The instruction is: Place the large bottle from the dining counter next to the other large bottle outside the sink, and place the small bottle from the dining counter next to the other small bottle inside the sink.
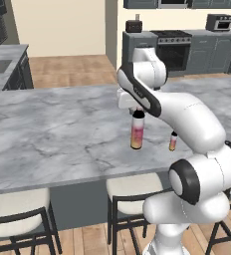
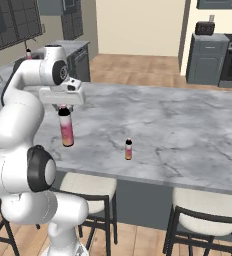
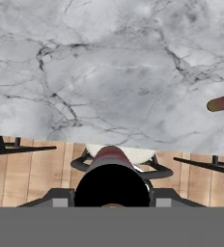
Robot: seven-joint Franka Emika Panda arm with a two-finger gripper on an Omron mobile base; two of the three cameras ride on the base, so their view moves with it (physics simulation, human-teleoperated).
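Pink-and-orange large bottle [image 1: 137, 131] hangs upright, its black cap pinched in the gripper [image 1: 138, 112].

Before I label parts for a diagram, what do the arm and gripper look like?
The arm is glossy white, built of rounded, bulbous links with dark bands at the joints. A boxy white hand carries the gripper, whose two small fingers are dark. No cables show.

The large bottle [image 2: 66, 129] hangs upright near the dining counter's [image 2: 178, 125] front edge, the small bottle [image 2: 128, 149] well apart on its right.
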